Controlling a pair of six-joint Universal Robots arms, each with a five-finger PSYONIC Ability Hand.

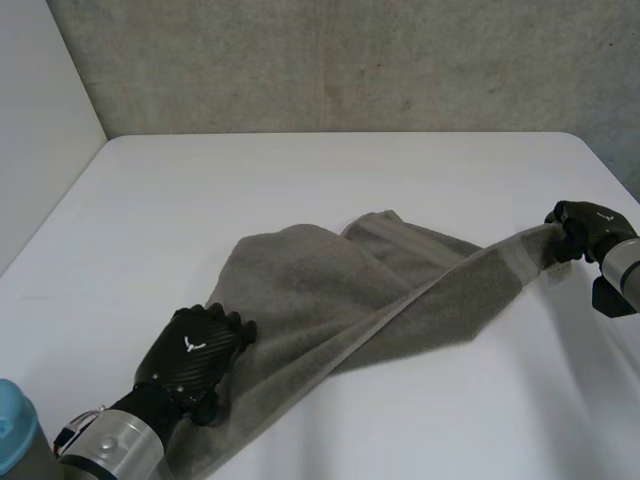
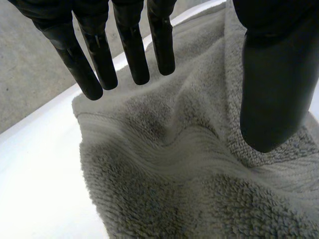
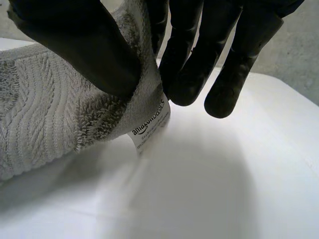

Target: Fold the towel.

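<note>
Now | L hand (image 1: 192, 354) fingers straight, on towel (image 1: 320, 290) near corner | R hand (image 1: 582, 226) pinching opposite corner

Towel (image 1: 330, 290) on table (image 1: 300, 180), diagonal, front-left to right

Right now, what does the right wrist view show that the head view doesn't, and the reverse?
Right wrist view adds: a white printed label at the corner of the towel, which the right hand pinches between thumb and fingers. Head view adds: the left hand resting on the towel's near end, and the towel stretched and twisted across the white table. Both: the right hand gripping the grey towel's end.
</note>
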